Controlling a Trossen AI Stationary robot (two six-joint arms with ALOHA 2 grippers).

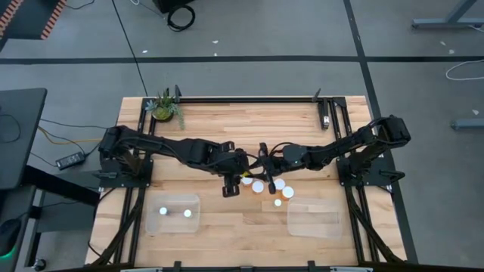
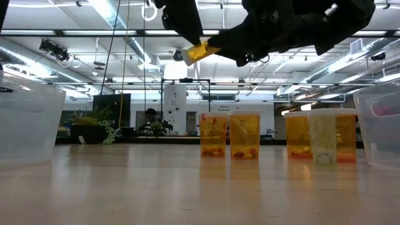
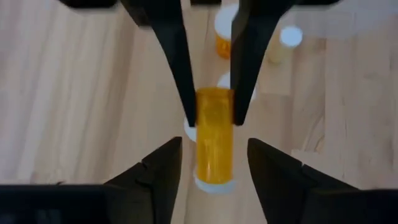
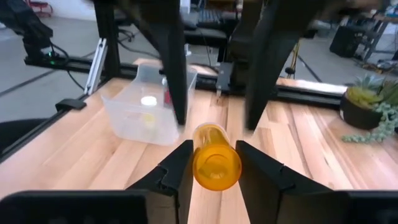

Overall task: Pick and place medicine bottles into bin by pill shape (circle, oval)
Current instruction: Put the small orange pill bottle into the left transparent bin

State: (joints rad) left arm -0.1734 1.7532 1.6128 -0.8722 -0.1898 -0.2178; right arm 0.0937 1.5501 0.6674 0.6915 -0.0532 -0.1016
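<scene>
Right tool (image 4: pixel 211 165) grips amber bottle (image 4: pixel 216 163); left tool (image 3: pixel 211 163) flanks it.

Eight bottles in all: five stood on the table (image 1: pixel 227 234) in a cluster (image 1: pixel 258 187) near its middle, two lay in the left bin (image 1: pixel 153 224), and one bottle (image 4: pixel 216 165) was off the table, between the grippers. Two clear bins: the left bin and the right bin (image 1: pixel 314 227). Two dark arms, each with one gripper: the left gripper (image 3: pixel 214 142) and the right gripper (image 4: pixel 214 144). One potted plant (image 1: pixel 165 108) stood at the far left corner.
</scene>
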